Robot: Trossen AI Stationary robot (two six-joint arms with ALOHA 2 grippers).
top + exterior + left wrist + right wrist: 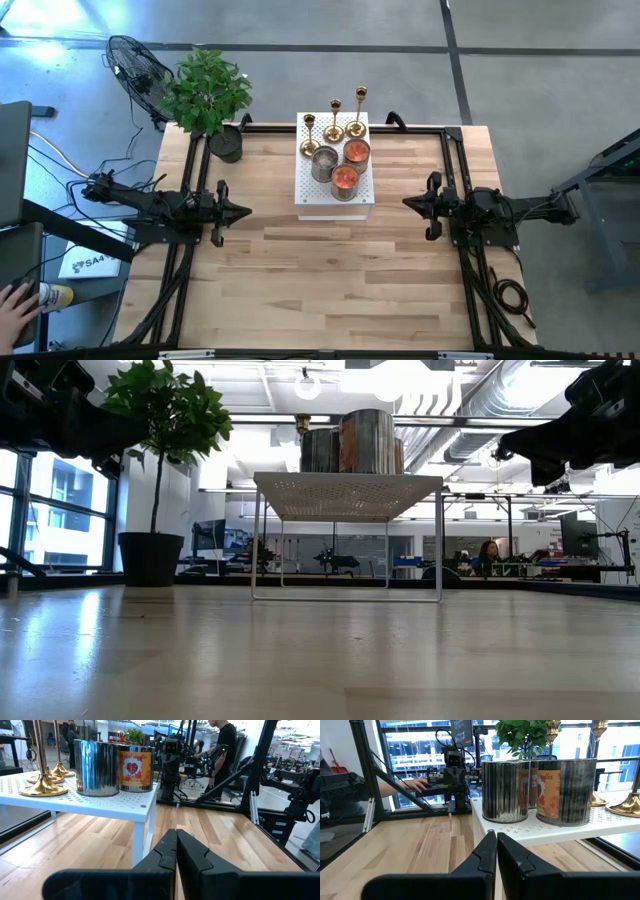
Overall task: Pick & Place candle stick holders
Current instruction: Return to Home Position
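From above, three holders (334,128) stand at the back of the white shelf (305,195), behind three candles (342,165). The left gripper (245,211) and the right gripper (408,203) hang over the desk (330,280), well apart from the shelf. In the wrist views, the left fingers (167,855) and the right fingers (487,855) are clenched and empty.

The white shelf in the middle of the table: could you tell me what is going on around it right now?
Nothing is being handled at this moment. The three gold candle stick holders stand in a row along the far edge of the white shelf, with three candle tins just in front of them. The left gripper and the right gripper hover over the table on either side of the shelf, apart from it, both with fingers shut and holding nothing.
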